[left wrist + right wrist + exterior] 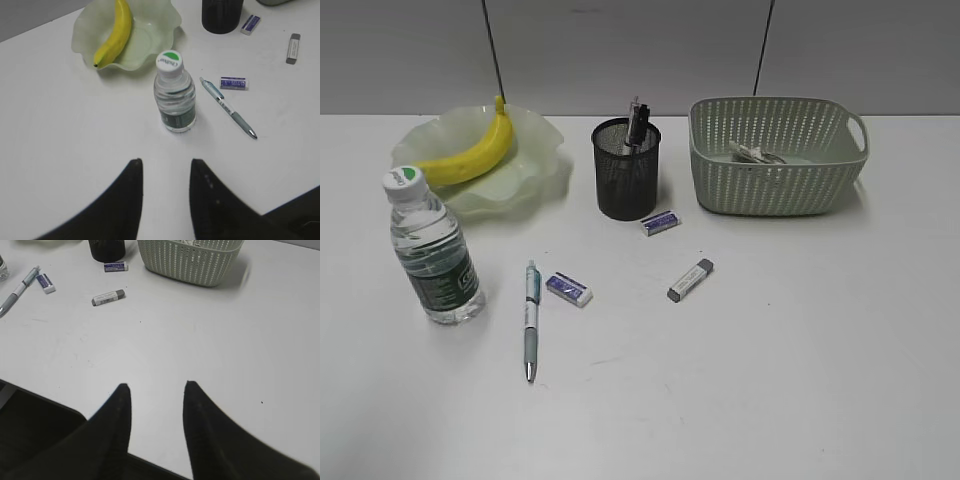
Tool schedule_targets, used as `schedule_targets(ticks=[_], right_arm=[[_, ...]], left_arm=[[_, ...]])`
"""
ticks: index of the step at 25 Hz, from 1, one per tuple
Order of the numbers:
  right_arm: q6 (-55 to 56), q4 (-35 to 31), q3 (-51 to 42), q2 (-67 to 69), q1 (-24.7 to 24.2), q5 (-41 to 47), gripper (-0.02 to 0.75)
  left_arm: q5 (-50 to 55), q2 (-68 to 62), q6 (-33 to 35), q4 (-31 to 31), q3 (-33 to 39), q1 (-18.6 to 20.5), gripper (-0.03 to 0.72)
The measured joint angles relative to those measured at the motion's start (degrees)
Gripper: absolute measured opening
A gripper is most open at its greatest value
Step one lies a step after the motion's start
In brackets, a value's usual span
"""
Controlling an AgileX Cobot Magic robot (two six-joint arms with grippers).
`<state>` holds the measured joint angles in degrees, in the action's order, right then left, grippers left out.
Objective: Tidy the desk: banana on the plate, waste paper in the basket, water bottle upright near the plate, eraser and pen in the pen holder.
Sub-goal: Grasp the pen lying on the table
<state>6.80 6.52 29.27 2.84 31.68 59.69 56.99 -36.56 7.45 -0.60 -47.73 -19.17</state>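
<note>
You are looking down at a slant across the white desk (800, 380). At 10 o'clock of the exterior view the pale green plate (535, 175) is sitting with the banana (470, 155) lying inside it, stem pointing toward 12 o'clock. At 9 o'clock the water bottle (432, 250) is standing upright, white cap on, just in front of the plate.

Near 12 o'clock the black mesh pen holder (626, 170) is standing with a dark pen-like item poking out of its top. At 1 o'clock the sage green basket (775, 180) is holding the waste paper (755, 153), seen as pale scraps through its open top.

You are seeing 4 loose items in the middle of the desk. A pen (530, 320) is lying lengthwise at 7 o'clock, tip pointing toward you. A white and blue eraser (569, 289) is lying just to the right of the pen's top end. A second blue and white eraser (659, 222) is lying just beside the pen holder's base. A grey-tipped eraser (690, 280) is lying apart near the centre.

In the left wrist view the left gripper (165, 167) is hanging above bare desk with its jaws apart, holding nothing, the bottle ahead at 12 o'clock. In the right wrist view the right gripper (155, 390) is hanging likewise over bare desk, jaws apart and holding nothing, with the basket far ahead at 12 o'clock.
</note>
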Motion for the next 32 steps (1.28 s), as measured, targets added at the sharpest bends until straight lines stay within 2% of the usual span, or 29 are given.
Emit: schedule_targets(ticks=[5, 12, 17, 23, 26, 32], right_arm=[[-1.29, 0.00, 1.15, 4.40, 0.00, -3.35, 0.293], [-1.75, -0.99, 4.55, 19.68, 0.00, -16.32, 0.293], [-9.62, -5.85, 12.07, 37.52, 0.00, -19.17, 0.293], [-17.47, -13.11, 26.10, 59.06, 0.43, -19.35, 0.293], [-17.98, -13.51, 33.63, 69.07, 3.35, -18.54, 0.293], [-16.23, -13.90, 48.63, 88.40, 12.33, -12.46, 0.293]], left_arm=[[0.18, 17.01, 0.00, 0.60, 8.35, 0.00, 0.239], [1.38, 35.40, -2.62, 1.27, 14.93, 0.00, 0.237], [3.20, 36.21, -4.89, 1.38, 16.82, 0.00, 0.237], [3.47, 36.85, -5.20, 1.38, 16.94, 0.00, 0.237], [3.47, 36.85, -5.20, 1.38, 16.94, 0.00, 0.237], [3.47, 36.85, -5.20, 1.38, 16.94, 0.00, 0.237]])
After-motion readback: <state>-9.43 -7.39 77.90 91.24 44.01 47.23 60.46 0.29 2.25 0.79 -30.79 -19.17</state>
